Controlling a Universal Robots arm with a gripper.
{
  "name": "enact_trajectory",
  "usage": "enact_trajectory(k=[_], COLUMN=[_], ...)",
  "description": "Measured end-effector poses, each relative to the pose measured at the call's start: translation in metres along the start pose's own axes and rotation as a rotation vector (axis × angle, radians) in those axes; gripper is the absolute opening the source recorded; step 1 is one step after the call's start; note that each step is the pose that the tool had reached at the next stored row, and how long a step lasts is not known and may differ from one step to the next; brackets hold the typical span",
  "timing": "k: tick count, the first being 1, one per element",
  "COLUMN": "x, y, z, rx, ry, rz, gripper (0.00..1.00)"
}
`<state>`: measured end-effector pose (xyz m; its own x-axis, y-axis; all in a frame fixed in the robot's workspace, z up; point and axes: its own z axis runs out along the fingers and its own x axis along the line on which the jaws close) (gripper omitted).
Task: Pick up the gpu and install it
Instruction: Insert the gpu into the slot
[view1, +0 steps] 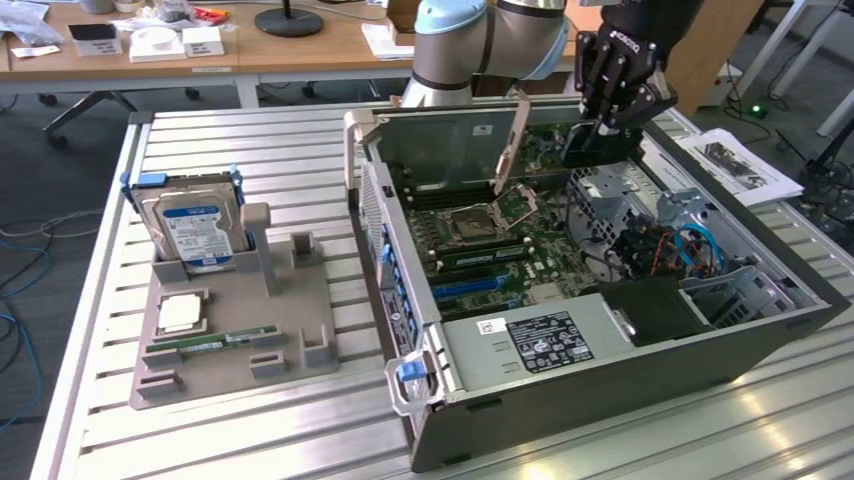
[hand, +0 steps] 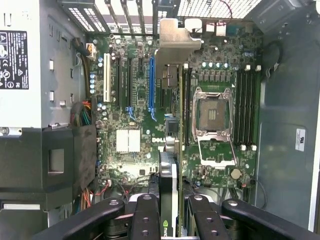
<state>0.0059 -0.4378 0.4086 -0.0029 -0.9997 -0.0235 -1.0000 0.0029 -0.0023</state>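
Exterior view: the gripper (view1: 607, 125) is seen over the open computer case (view1: 747, 340), near the rear wall. Its fingers are clamped on the gpu (view1: 594, 150), which is held on edge over the motherboard (view1: 534, 250). The card's lower edge is clear of the board. On the exterior view's left, a grey holder tray (view1: 234, 375) is set on the slatted table (view1: 267, 440); a hard drive (view1: 194, 230) with a blue label is stood upright in it, and a processor chip (view1: 180, 312) and a green memory stick (view1: 220, 342) are laid flat.

From the wrist view, the gpu (hand: 168, 187) is seen edge-on between the black fingers (hand: 145, 215), with its pale metal bracket (hand: 179, 42) at the far end. The card is lined over the strip between the blue slot (hand: 151, 82) and the empty CPU socket (hand: 212, 117).
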Motion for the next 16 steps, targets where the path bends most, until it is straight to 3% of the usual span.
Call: enact_trajectory(k=[7, 16], x=[0.000, 0.000], y=[0.0000, 0.0005], z=[0.0009, 0.0110], rx=[0.0002, 0.0001], ry=[-0.0006, -0.0004], rz=[0.000, 0.000], gripper=[0.27, 0.27])
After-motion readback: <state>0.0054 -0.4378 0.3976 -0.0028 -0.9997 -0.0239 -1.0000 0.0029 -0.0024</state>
